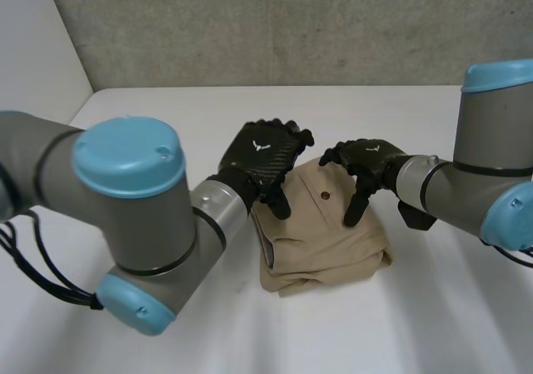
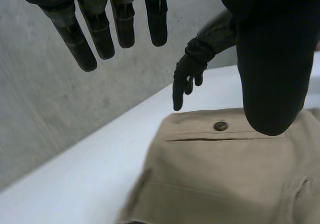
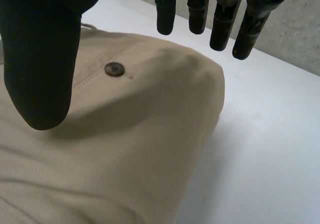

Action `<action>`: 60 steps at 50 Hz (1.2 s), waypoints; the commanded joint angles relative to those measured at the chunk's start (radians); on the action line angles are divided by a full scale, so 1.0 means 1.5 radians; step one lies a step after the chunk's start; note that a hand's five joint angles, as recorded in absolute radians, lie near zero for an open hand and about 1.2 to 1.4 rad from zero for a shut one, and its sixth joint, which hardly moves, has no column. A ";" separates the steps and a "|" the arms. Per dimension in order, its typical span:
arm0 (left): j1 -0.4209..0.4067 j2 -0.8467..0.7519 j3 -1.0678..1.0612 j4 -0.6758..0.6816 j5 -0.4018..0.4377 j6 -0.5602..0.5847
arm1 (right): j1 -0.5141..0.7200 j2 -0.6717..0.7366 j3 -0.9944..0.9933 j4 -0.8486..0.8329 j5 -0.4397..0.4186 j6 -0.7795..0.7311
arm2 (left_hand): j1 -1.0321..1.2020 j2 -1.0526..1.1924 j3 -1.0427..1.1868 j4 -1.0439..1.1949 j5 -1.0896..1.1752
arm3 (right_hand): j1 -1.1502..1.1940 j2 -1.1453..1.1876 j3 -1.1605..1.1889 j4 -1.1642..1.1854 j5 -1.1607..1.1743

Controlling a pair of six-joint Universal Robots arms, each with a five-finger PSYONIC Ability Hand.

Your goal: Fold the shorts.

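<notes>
Tan shorts point(image 1: 321, 232) lie folded into a compact bundle on the white bench point(image 1: 433, 332), directly under both hands. A dark button point(image 1: 325, 196) above a pocket slit faces up between their thumbs.

The left robot hand point(image 1: 262, 162) bears a small white emblem point(image 1: 259, 147) on its back, a winged mark too small to read as lettering. The right robot hand point(image 1: 366, 162) carries a similar one.

Each hand hangs palm-down from a bent grey arm. The left robot hand's fingers point(image 2: 102, 32) are straight and spread away from its thumb point(image 2: 272, 84), holding nothing. The right robot hand is likewise wide, with its fingers point(image 3: 220, 19) out past the bundle's far edge and its thumb point(image 3: 42, 59) poised over the cloth beside the button. Whether either thumb touches the cloth is unclear.
</notes>
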 commanded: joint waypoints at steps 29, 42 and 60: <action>0.009 -0.046 0.027 -0.090 -0.117 -0.008 | -0.004 -0.085 0.102 -0.151 0.081 -0.056 | -0.065 -0.048 -0.053 -0.049 -0.041 | -0.018 -0.027 -0.023 -0.036 -0.043; 0.203 0.208 0.020 -0.109 -0.118 -0.034 | -0.066 -0.319 0.092 -0.180 0.232 0.063 | -0.086 -0.069 -0.075 -0.071 -0.063 | -0.018 -0.027 -0.023 -0.036 -0.043; 0.291 0.285 -0.011 -0.245 0.030 -0.119 | -0.095 -0.323 0.059 -0.062 0.184 0.037 | -0.090 -0.073 -0.079 -0.075 -0.066 | -0.018 -0.027 -0.023 -0.036 -0.043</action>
